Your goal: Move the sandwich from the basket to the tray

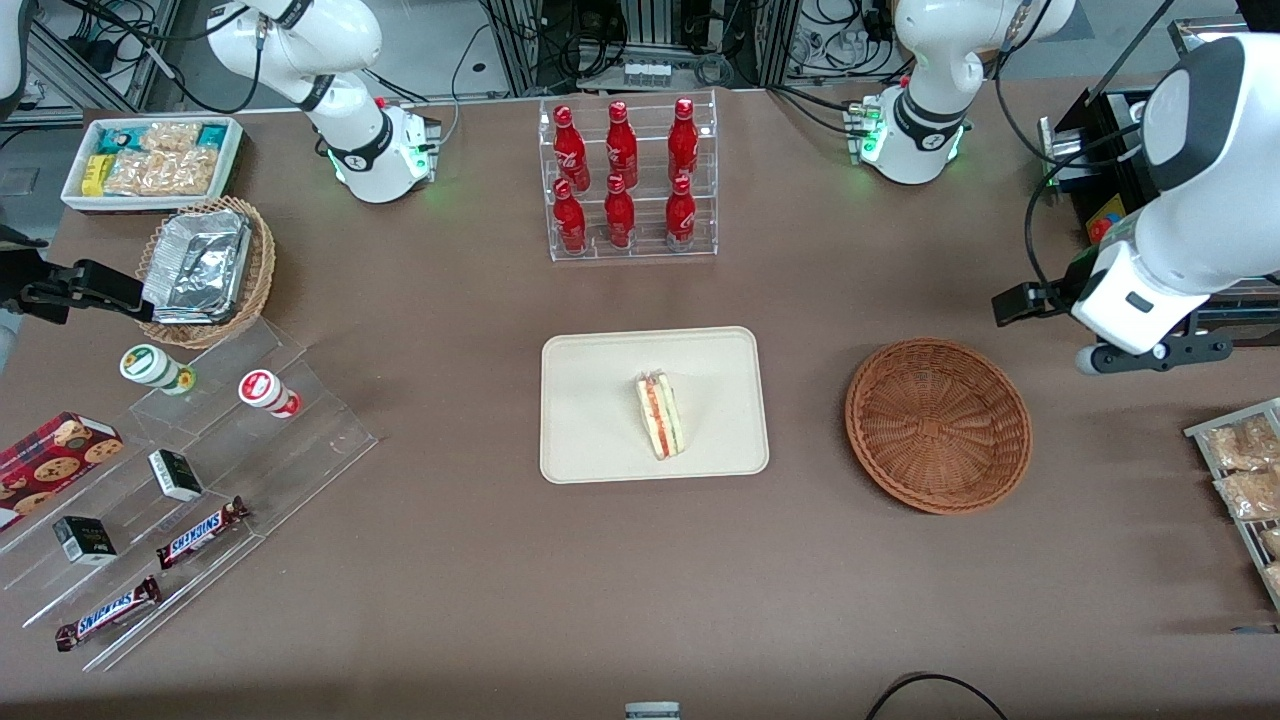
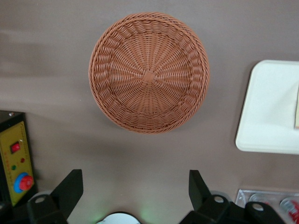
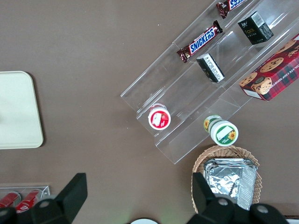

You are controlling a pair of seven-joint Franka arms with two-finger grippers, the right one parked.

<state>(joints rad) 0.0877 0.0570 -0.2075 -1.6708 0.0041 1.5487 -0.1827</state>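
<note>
The sandwich lies on the cream tray in the middle of the table, its red, yellow and green filling edge facing up. Beside the tray, toward the working arm's end, sits the reddish-brown wicker basket with nothing in it. My gripper hangs well above the table, a little farther from the front camera than the basket. In the left wrist view the gripper is open with only bare table between its fingers; the basket, the tray's edge and a sliver of the sandwich show there too.
A clear rack of red bottles stands farther back than the tray. Toward the parked arm's end are a clear stepped shelf of snacks, a tan basket of foil containers and a white bin. A black control box sits near my arm.
</note>
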